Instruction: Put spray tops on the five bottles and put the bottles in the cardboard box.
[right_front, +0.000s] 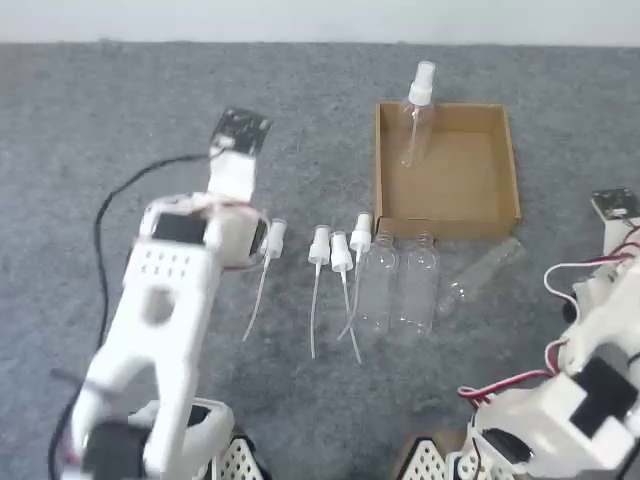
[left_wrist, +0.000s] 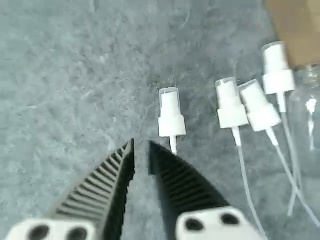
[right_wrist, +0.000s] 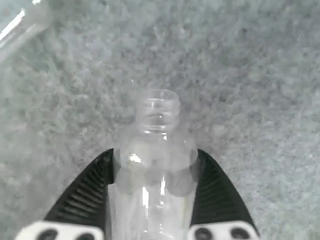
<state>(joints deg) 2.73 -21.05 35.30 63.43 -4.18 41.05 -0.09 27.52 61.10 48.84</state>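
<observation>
Right gripper (right_wrist: 155, 156): clamped on bottle (right_wrist: 156, 120), neck bare and clear of the grip. Left gripper (left_wrist: 141, 146): barely apart, slim gap, just short of nearest top (left_wrist: 171, 116) on the carpet (left_wrist: 75, 75). Best bet for capping: open wider, take the collar, keep the tube straight into the neck. Box (right_front: 447, 226) just behind the tops, one capped bottle (right_front: 415, 125) inside.

We see a grey, carpet-like table (right_front: 120, 130) carrying a cardboard box (right_front: 447, 225), four loose spray tops (right_front: 320, 245) in a row beside it, and what look like three clear uncapped bottles (right_front: 415, 275) lying there.
</observation>
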